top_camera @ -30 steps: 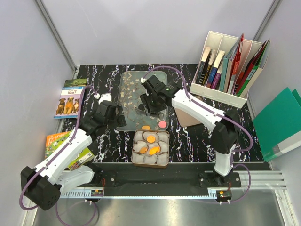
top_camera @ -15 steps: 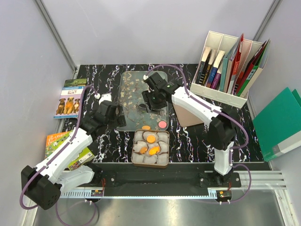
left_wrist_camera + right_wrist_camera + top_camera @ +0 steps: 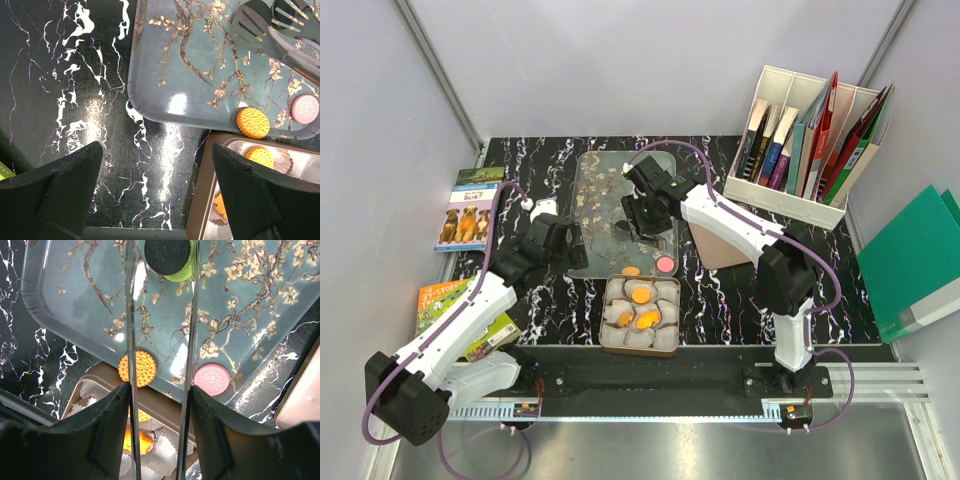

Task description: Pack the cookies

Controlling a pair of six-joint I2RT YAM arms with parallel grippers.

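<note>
Bracketing black cookie — tongs in right hand.

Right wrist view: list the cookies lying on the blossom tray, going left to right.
orange cookie → black cookie → pink cookie. The green cookie lies partly under the black one, so it is left out of the order.
</note>
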